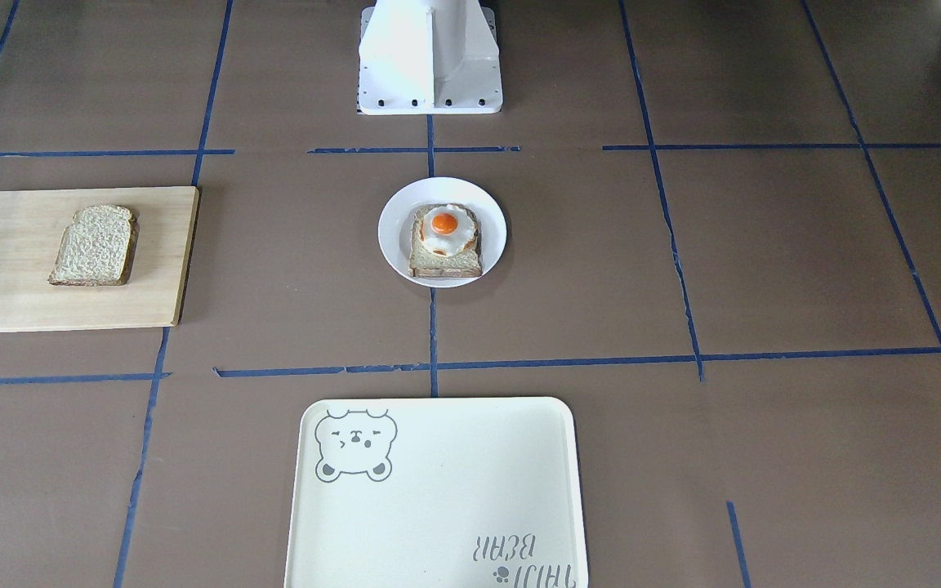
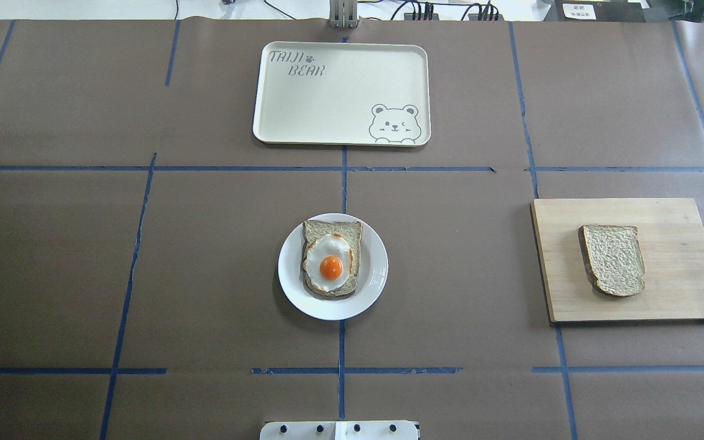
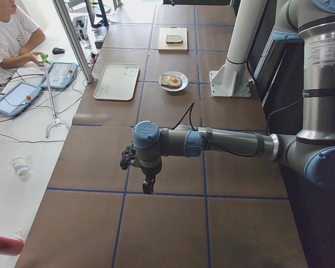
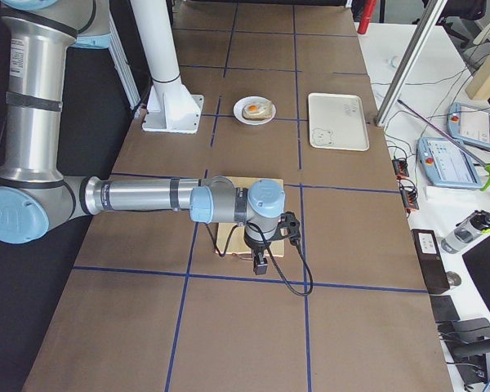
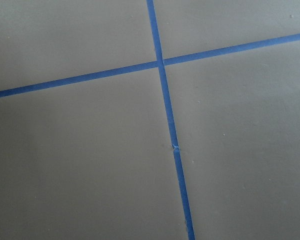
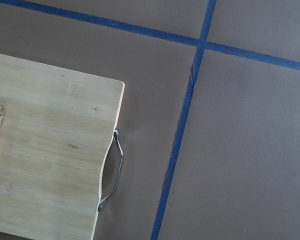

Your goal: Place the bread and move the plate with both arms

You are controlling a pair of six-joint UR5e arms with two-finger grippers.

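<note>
The bread lies flat on a wooden cutting board at the table's right; it also shows in the front view. The white plate sits at the table's middle and bears a toast slice with a fried egg. My left gripper hangs over bare table far to the left and shows only in the left side view; I cannot tell whether it is open. My right gripper hangs just beyond the board's outer edge and shows only in the right side view; I cannot tell its state.
A cream tray with a bear drawing lies at the far middle of the table. The board has a metal handle on its outer side. The white base stands at the robot's edge. An operator sits across the table.
</note>
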